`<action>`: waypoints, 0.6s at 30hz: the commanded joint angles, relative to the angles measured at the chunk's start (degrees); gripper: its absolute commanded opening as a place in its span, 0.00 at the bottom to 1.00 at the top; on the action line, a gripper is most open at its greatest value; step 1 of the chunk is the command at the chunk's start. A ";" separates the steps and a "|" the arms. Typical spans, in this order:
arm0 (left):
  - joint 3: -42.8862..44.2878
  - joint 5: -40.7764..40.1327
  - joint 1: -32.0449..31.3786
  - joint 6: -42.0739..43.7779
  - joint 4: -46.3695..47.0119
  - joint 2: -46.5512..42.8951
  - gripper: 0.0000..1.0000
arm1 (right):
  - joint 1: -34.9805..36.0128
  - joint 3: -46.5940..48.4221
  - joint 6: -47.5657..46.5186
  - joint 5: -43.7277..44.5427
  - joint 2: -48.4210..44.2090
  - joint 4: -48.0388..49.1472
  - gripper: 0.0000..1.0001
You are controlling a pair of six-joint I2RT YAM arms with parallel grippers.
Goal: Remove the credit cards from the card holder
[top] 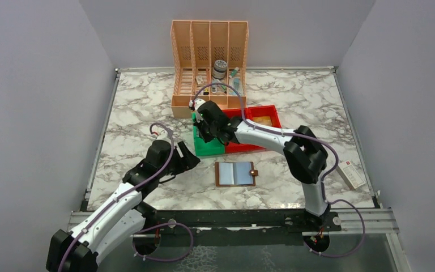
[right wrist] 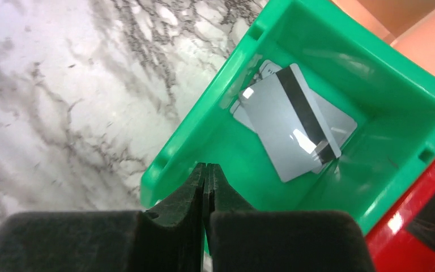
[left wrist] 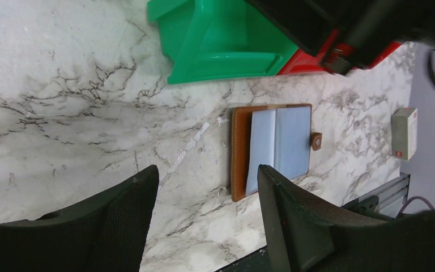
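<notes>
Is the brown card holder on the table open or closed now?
Open: the card holder lies spread flat, its pale blue inside facing up, snap tab unfastened.

Marble-pattern table (top: pixel 147 107). Directly on it: peach file organiser (top: pixel 209 39) at back centre, green bin (top: pixel 208 149) in front of it, red bin (top: pixel 260 108) touching the green one's right side, card holder (top: pixel 235 174) lying open nearer the front, small white box (top: pixel 352 174) near the right edge.
</notes>
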 commanded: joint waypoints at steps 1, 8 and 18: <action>-0.29 -5.77 -0.08 -2.21 -3.63 -5.71 0.66 | 0.00 8.11 -0.88 4.39 6.84 -7.11 0.01; 0.12 -9.94 -0.08 -3.50 -8.51 -11.36 0.66 | -0.01 13.45 -2.43 6.25 13.63 -10.50 0.01; 1.38 -11.30 -0.08 -2.85 -9.45 -11.44 0.66 | 0.00 13.55 -5.31 16.28 17.52 -11.38 0.01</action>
